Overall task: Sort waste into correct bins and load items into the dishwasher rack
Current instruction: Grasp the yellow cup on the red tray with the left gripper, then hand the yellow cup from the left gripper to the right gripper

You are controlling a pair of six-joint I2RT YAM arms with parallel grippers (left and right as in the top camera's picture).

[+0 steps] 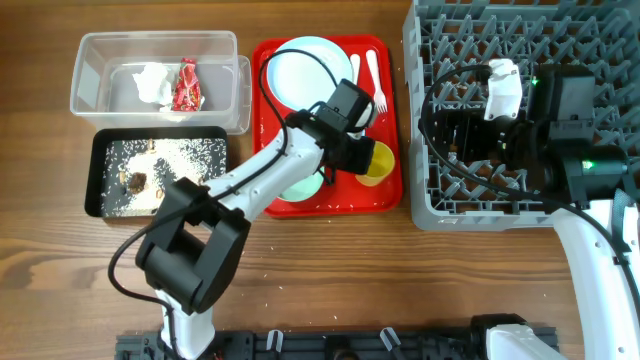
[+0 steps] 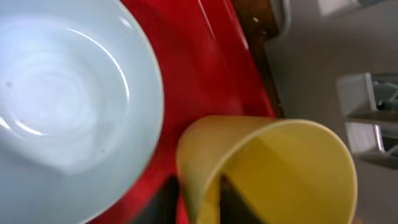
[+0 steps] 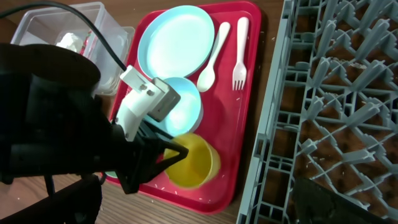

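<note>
My left gripper (image 2: 199, 202) is closing on the rim of the small yellow cup (image 2: 292, 174) (one finger inside its wall, one outside). The cup sits on the red serving tray (image 1: 330, 203), just beside a pale blue-green bowl (image 2: 62, 93). My right gripper (image 1: 466, 135) hangs over the grey dishwasher rack (image 1: 450, 40). Its jaws are open.
</note>
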